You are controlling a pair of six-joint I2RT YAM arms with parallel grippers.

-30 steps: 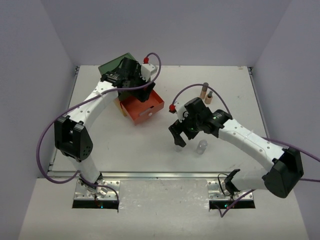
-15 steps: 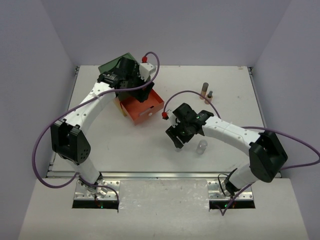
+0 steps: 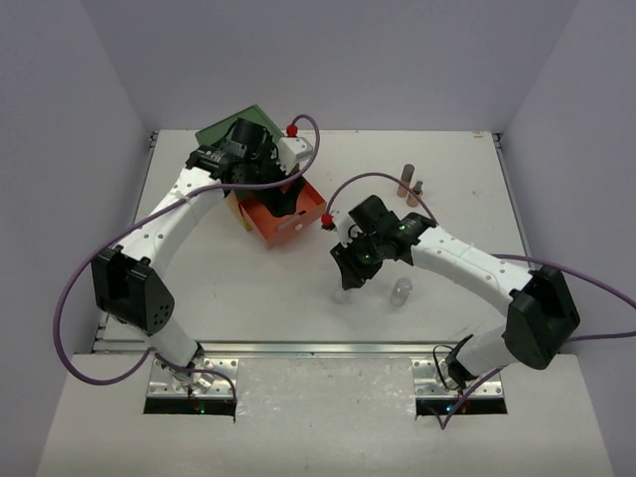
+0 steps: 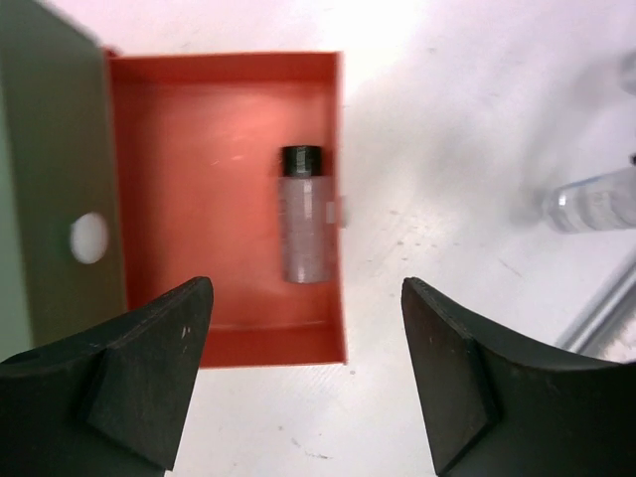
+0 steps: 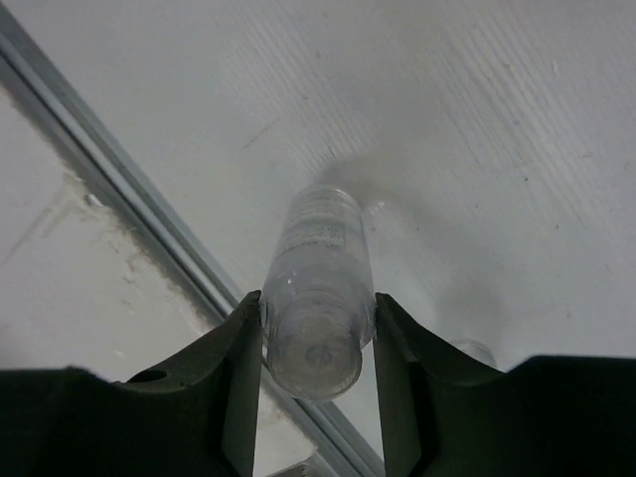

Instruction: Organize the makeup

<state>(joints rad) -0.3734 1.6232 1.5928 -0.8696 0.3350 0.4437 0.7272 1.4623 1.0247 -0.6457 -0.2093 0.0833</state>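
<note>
A clear little bottle sits between the pads of my right gripper, which is shut on it near the table's front; from above that bottle shows faintly below the right gripper. A second clear bottle stands just to its right. My left gripper hangs open and empty above the orange drawer, with a dark-capped tube lying along the drawer's right wall. Two slim tubes stand upright at the back right. No palettes show.
The green chest stands at the back left, partly under my left arm, with the orange drawer pulled out on the table and a yellow part beside it. A metal rail runs along the near edge.
My right gripper has shut on the clear bottle, having been wide open over it. My left gripper has shifted slightly over the orange drawer and stays open.
</note>
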